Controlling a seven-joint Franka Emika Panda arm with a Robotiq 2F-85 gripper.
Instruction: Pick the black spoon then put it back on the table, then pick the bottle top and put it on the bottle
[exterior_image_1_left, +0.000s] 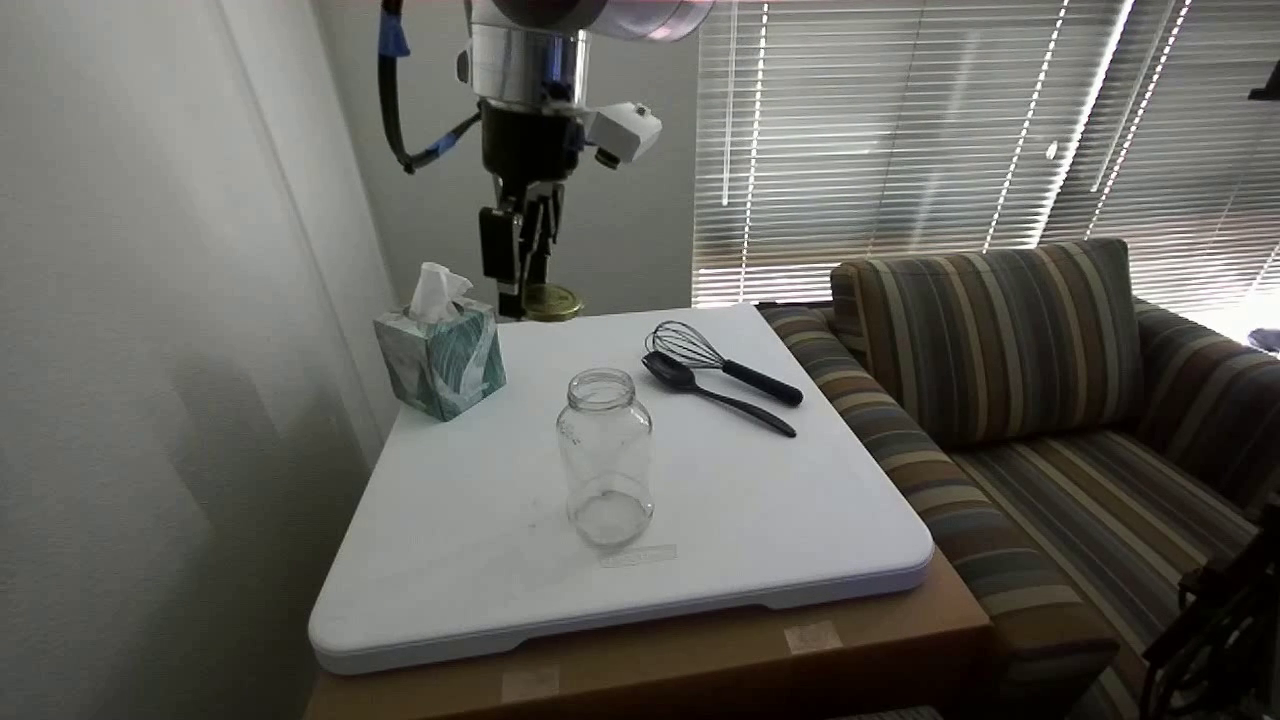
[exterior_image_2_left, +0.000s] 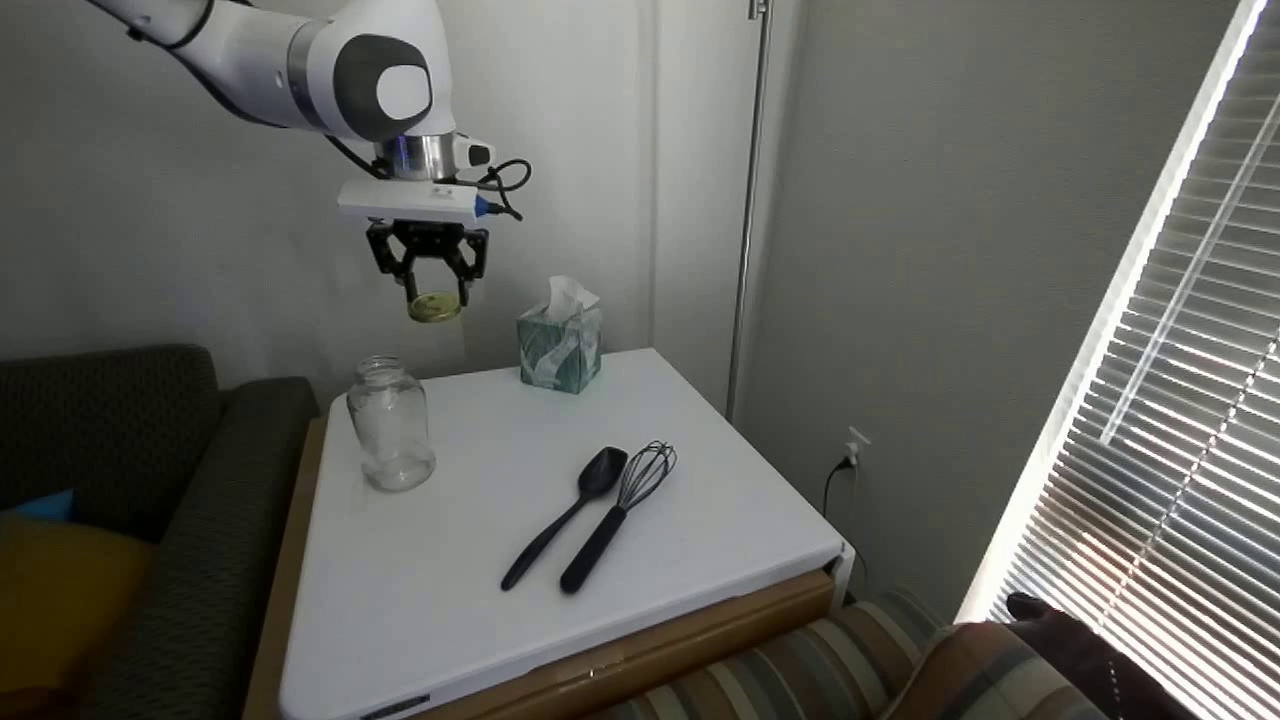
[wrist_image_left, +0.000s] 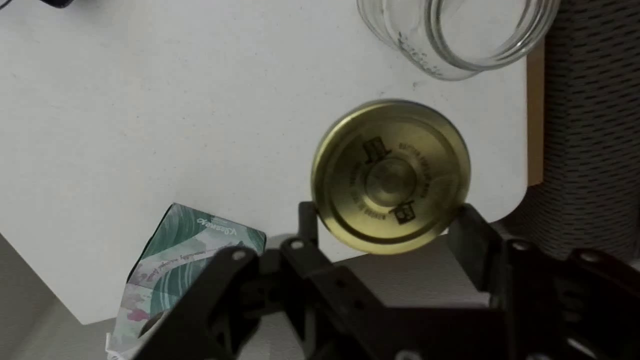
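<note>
My gripper (exterior_image_2_left: 437, 298) is shut on the yellowish-gold bottle top (exterior_image_2_left: 434, 307) and holds it in the air by its edges. In the wrist view the bottle top (wrist_image_left: 390, 180) sits between the two fingertips. The clear glass bottle (exterior_image_1_left: 608, 450) stands upright with its mouth uncovered on the white table (exterior_image_1_left: 450, 540). The gripper and top are higher than the bottle and off to its side. In the wrist view the bottle (wrist_image_left: 450, 40) is at the upper right, partly cut off. The black spoon (exterior_image_1_left: 671, 371) lies on the table; it also shows in an exterior view (exterior_image_2_left: 597, 480).
A teal tissue box (exterior_image_1_left: 440, 360) stands at a table corner, near the gripper's fingers in the wrist view (wrist_image_left: 200, 250). A black wire whisk (exterior_image_2_left: 600, 545) lies beside the spoon. A striped sofa (exterior_image_1_left: 1000, 480) and a dark sofa (exterior_image_2_left: 220, 520) border the table. A wall (exterior_image_1_left: 180, 350) is close.
</note>
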